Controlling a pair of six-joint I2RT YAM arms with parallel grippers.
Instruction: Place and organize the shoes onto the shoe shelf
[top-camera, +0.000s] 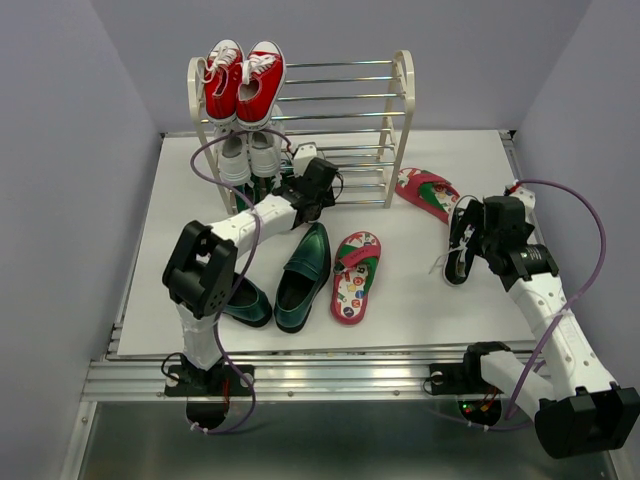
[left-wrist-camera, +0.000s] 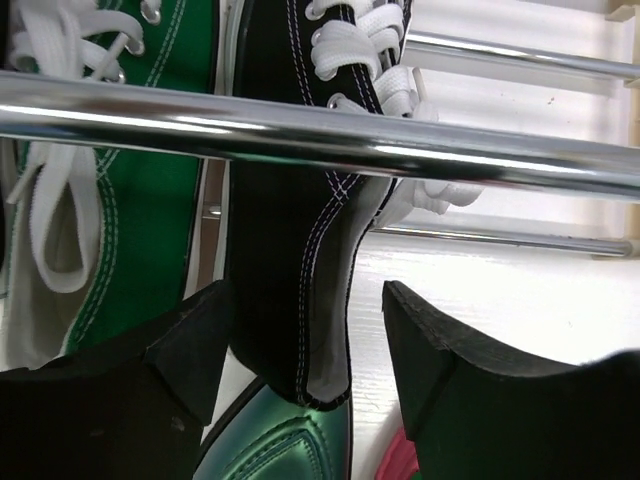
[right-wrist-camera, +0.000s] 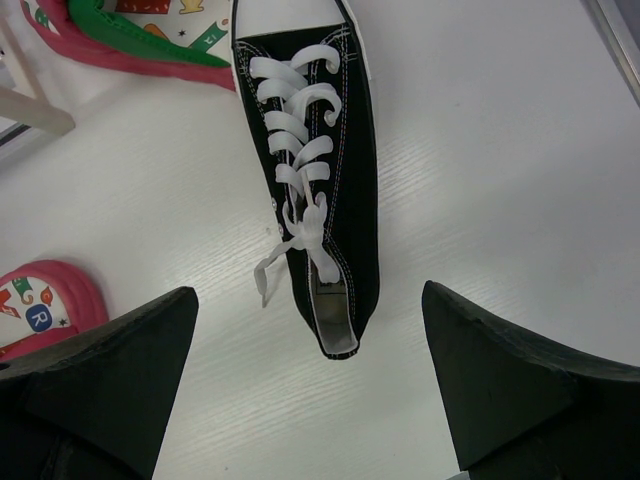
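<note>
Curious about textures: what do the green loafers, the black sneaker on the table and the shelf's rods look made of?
The green loafers: glossy faux leather or plastic, judging by sheen. The black sneaker: matte canvas, white stitching. The shelf rods: polished metal, probably chromed, mirror-like reflections.

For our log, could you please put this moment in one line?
left gripper open, straddling black sneaker at shelf | right gripper open above other black sneaker | loafers, flip-flops unshelved
</note>
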